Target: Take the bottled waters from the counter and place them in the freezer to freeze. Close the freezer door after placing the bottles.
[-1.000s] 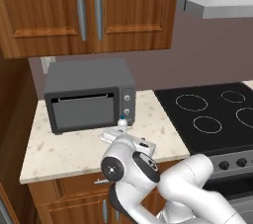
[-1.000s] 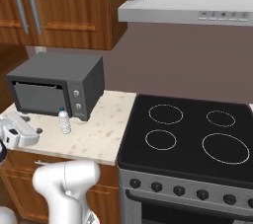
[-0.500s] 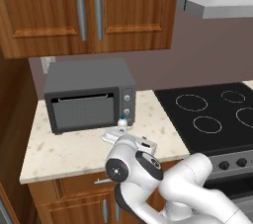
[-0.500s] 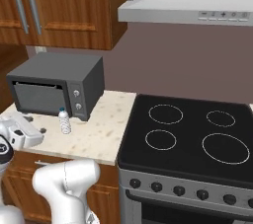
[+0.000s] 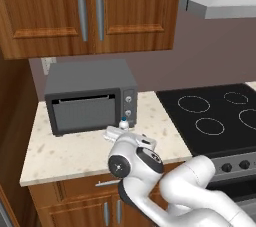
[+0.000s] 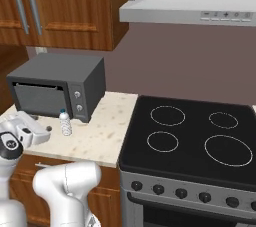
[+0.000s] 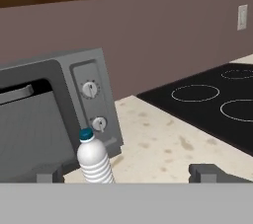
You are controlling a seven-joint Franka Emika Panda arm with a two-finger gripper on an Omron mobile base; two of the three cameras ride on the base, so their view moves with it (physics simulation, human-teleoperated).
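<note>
One bottled water (image 7: 94,160), a small white ribbed bottle with a teal cap, stands upright on the beige speckled counter (image 7: 158,144) just in front of the grey toaster oven's knobs. In the hand view my gripper (image 7: 128,173) is open, with the bottle between the two dark fingertips (image 7: 207,172) and nearer the left one. In the right base view the bottle (image 6: 65,123) stands a short way right of the gripper (image 6: 41,133). From the left base only its cap (image 5: 123,123) and upper part show above the white hand (image 5: 112,132). The freezer and its door are out of view.
The toaster oven (image 5: 90,98) sits at the back of the counter (image 5: 75,153), right behind the bottle. A black glass stovetop (image 6: 195,136) adjoins the counter on the right. Wooden wall cabinets (image 5: 90,11) hang above and a range hood (image 6: 200,8) is over the stove.
The hand has crept a little to the right, toward the bottle. Its jaws have stayed open and the bottle has not moved.
</note>
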